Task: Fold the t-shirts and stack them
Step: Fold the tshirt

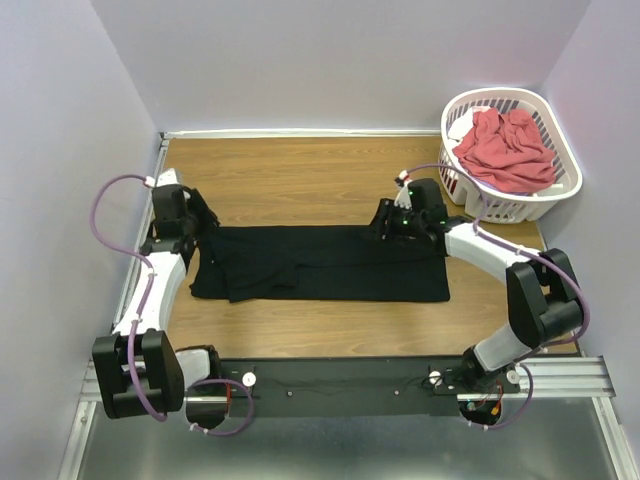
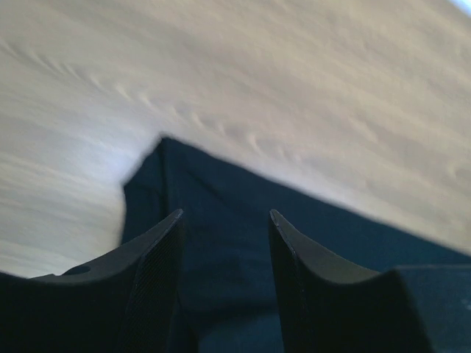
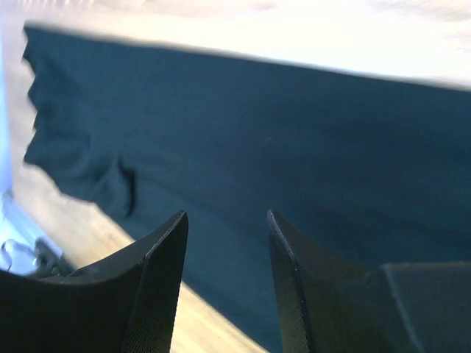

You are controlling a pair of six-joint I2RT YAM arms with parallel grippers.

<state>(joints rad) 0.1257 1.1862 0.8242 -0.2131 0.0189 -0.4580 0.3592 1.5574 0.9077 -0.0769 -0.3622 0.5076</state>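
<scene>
A black t-shirt [image 1: 320, 263] lies flat on the wooden table [image 1: 300, 180] as a long folded strip. My left gripper [image 1: 205, 222] hovers at the strip's far left corner, open, with black cloth [image 2: 243, 243] showing between its fingers and nothing held. My right gripper [image 1: 385, 222] is over the far edge toward the right end, also open above the black t-shirt [image 3: 294, 147]. A coral-red t-shirt [image 1: 508, 150] is crumpled in the basket.
The white slotted laundry basket [image 1: 560, 185] stands at the back right corner. Purple walls close in the table on three sides. A metal rail [image 1: 560, 378] with the arm bases runs along the near edge.
</scene>
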